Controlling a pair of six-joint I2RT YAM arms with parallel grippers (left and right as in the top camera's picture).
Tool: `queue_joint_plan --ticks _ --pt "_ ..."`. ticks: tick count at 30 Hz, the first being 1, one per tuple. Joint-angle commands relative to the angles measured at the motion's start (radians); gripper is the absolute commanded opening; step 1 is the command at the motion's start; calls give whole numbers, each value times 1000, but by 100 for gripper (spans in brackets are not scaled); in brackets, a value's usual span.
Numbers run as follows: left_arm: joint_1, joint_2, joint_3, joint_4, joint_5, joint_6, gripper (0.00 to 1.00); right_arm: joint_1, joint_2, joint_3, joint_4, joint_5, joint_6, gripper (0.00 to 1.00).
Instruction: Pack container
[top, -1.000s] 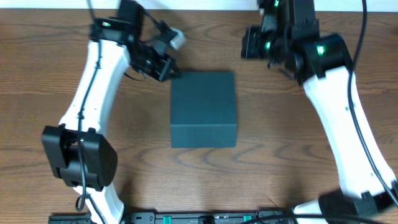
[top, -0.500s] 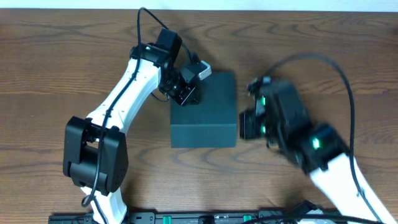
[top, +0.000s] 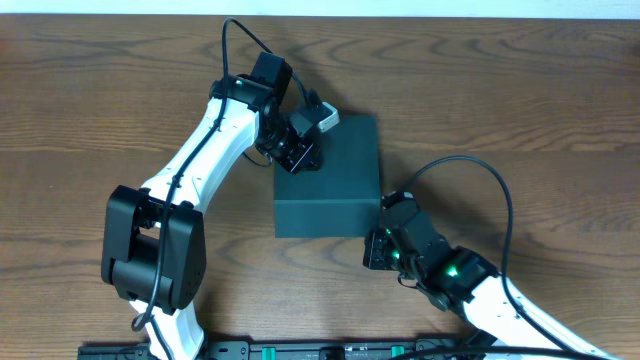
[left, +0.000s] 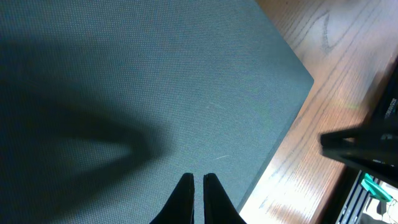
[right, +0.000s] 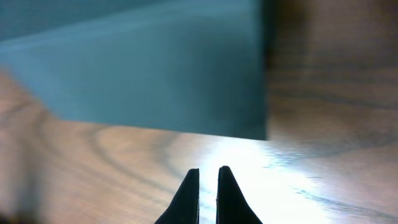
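Observation:
The container (top: 328, 175) is a dark teal square box with its lid down, lying in the middle of the wooden table. My left gripper (top: 303, 155) is over the box's back left part, shut and holding nothing. In the left wrist view its fingertips (left: 198, 178) point down at the matte lid (left: 155, 93). My right gripper (top: 376, 250) is low over the table by the box's front right corner, shut and empty. The right wrist view shows its tips (right: 208, 171) above bare wood, a short way from the lid's front flap.
A black rail with green parts (top: 300, 350) runs along the table's front edge. Cables loop off both arms. Bare wood (top: 540, 120) lies to the right and left of the box.
The right arm has swung from the back right of the table to the box's front right corner. The left gripper moved onto the box's back left part, then stayed there.

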Motion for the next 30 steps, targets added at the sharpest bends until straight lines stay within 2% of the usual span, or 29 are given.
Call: queue_joint_plan --ticks 1,6,18,27,30 --pt "3 11 -3 0 -8 8 6 9 44 -10 57 69 68 1" --pt "3 11 -3 16 -9 8 6 8 123 -10 215 94 68 2" --pt "3 11 -5 52 -61 8 6 8 323 -10 473 104 88 1" --pt "3 11 -5 49 -61 8 6 9 350 -10 518 130 101 1" --pt "3 9 -4 32 -61 3 6 8 347 -10 517 39 72 1"
